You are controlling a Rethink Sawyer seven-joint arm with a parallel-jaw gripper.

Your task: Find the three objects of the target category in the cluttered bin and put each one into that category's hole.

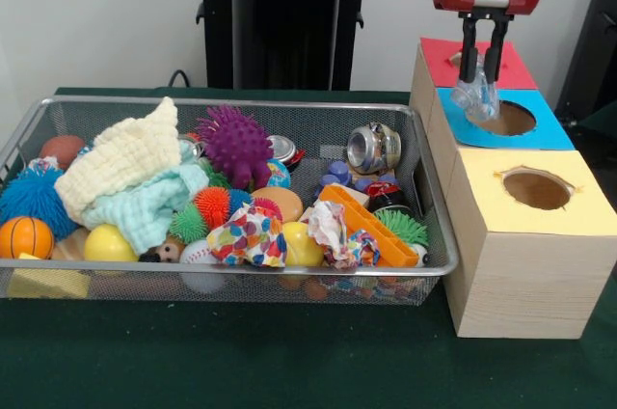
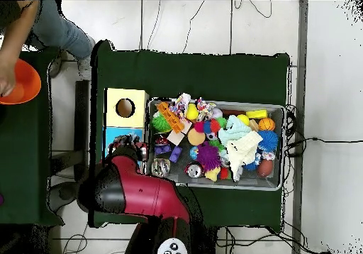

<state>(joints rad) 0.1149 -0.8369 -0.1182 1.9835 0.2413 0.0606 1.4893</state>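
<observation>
My gripper (image 1: 482, 77) hangs over the wooden boxes to the right of the bin. It is shut on a small crushed clear plastic bottle (image 1: 477, 97), which hangs just above the left edge of the round hole (image 1: 508, 119) in the blue-topped box. The wire-mesh bin (image 1: 116, 100) is full of toys and cloths. I see no other clear bottle in it. In the overhead view the red arm (image 2: 135, 191) covers the gripper and the bottle; the bin (image 2: 280, 109) lies to the right of it.
A red-topped box (image 1: 439, 54) stands behind the blue one and a yellow-topped box (image 1: 535, 226) in front, each with a hole. In the bin are a crushed silver can (image 1: 373, 147), a purple spiky ball (image 1: 234, 144) and folded cloths (image 1: 120, 163). A person (image 2: 42, 24) holds an orange bowl (image 2: 21, 84).
</observation>
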